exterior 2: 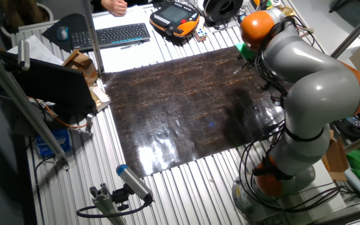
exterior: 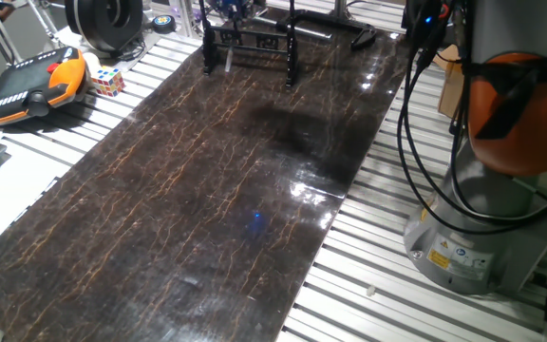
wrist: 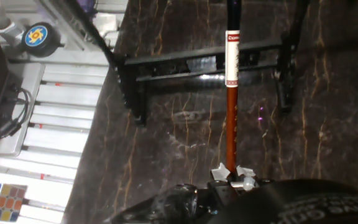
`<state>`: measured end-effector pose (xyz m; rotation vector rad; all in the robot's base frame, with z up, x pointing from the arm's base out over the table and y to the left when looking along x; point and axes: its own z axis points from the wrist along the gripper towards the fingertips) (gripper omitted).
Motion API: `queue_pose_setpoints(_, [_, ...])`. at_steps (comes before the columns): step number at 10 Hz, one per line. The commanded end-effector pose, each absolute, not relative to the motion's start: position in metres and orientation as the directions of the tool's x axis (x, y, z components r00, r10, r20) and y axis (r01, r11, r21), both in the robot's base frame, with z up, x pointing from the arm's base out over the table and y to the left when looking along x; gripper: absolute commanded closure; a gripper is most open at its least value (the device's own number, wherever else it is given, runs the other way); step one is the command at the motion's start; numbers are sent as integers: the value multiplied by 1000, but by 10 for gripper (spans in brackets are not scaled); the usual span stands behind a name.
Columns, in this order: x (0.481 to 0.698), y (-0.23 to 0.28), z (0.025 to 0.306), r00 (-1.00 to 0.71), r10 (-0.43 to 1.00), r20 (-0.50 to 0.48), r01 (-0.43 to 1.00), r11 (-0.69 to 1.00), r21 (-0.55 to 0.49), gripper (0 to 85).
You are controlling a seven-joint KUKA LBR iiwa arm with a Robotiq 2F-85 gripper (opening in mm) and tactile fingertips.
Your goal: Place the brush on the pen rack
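In the hand view my gripper (wrist: 232, 178) is shut on the lower end of the brush (wrist: 231, 124). The brush has an orange-red handle, a white labelled section and a dark tip that runs out of the top of the frame. It points away from me and crosses over the horizontal bars of the pen rack (wrist: 185, 67), a low black frame with upright posts. I cannot tell whether the brush touches the bars. In one fixed view the rack (exterior: 254, 40) stands at the far end of the dark mat. In the other fixed view the arm (exterior 2: 305, 81) hides most of the rack and brush.
The dark marbled mat (exterior: 207, 190) lies on a slatted metal table. Left of the rack are a black spool (exterior: 103, 21), a Rubik's cube (exterior: 105, 80), an orange-black pendant (exterior: 31, 87) and a round blue-yellow disc (wrist: 40, 35). The robot base (exterior: 473, 237) stands at the right.
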<state>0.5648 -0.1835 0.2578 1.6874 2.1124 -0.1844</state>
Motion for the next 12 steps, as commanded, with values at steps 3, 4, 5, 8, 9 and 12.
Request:
queue_pose_setpoints(3, [561,-188,260,-180,899,-400,953,260,156,840])
queue_pose_setpoints(4, [561,-189,262,-182,897,-404,953,262,153,840])
queue_pose_setpoints(5, [560,-193,263,-185,900,-395,953,262,151,840])
queue_pose_setpoints(8, [561,-199,262,-199,901,-385,950,274,149,840])
queue_pose_setpoints(9, [562,-200,261,-199,901,-386,950,274,150,840])
queue_pose_setpoints(12, [560,-205,260,-214,902,-376,946,287,150,840])
